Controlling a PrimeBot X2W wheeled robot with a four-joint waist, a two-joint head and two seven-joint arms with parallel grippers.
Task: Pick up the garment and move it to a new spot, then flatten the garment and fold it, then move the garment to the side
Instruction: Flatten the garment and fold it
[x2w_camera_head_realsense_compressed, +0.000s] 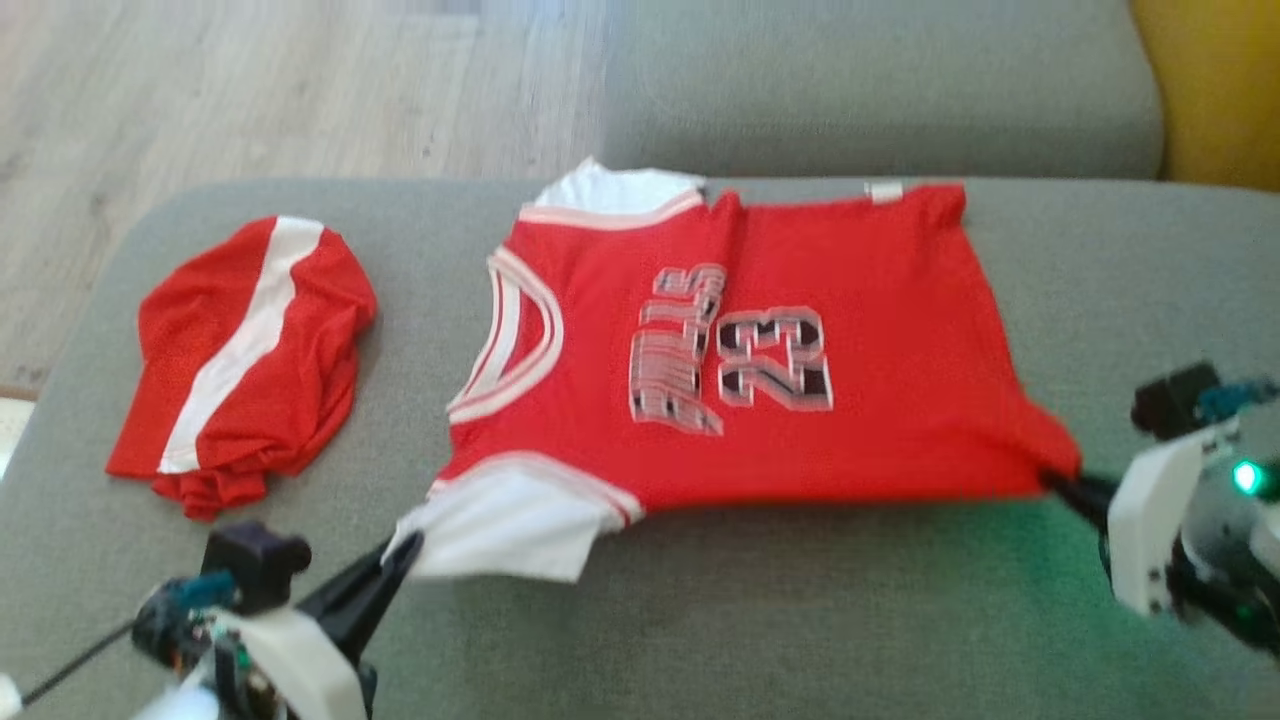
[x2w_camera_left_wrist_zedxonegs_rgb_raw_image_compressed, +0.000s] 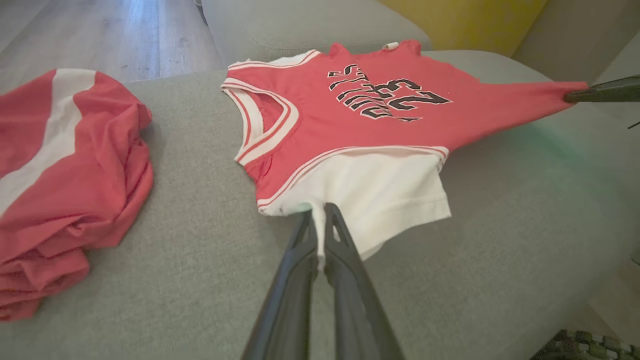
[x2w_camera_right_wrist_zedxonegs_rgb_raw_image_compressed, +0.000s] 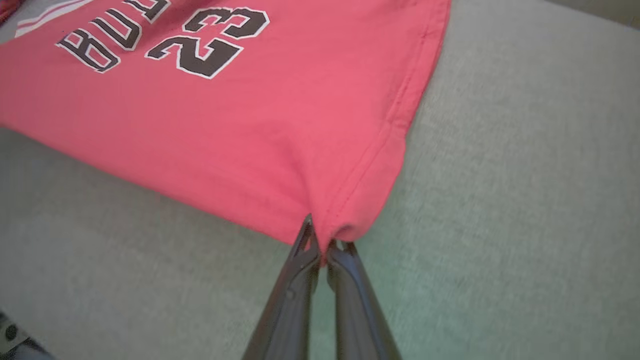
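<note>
the garment's far part is lying on the grey cushion (x2w_camera_head_realsense_compressed: 800, 630), near edge held up and stretching taut. left gripper (x2w_camera_left_wrist_zedxonegs_rgb_raw_image_compressed: 320, 212) is pinching its white sleeve, jaws closed tight; right gripper (x2w_camera_right_wrist_zedxonegs_rgb_raw_image_compressed: 322, 246) likewise clamping the red hem corner. pulling harder is prob. risking a slip, grips being thin.

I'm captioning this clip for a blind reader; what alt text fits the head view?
A red jersey numbered 23 is spread partly on a grey cushion, its near side held up, its white sleeve pinched by the left tool and its hem corner by the right tool. A crumpled red-and-white bundle lies left of it.
</note>
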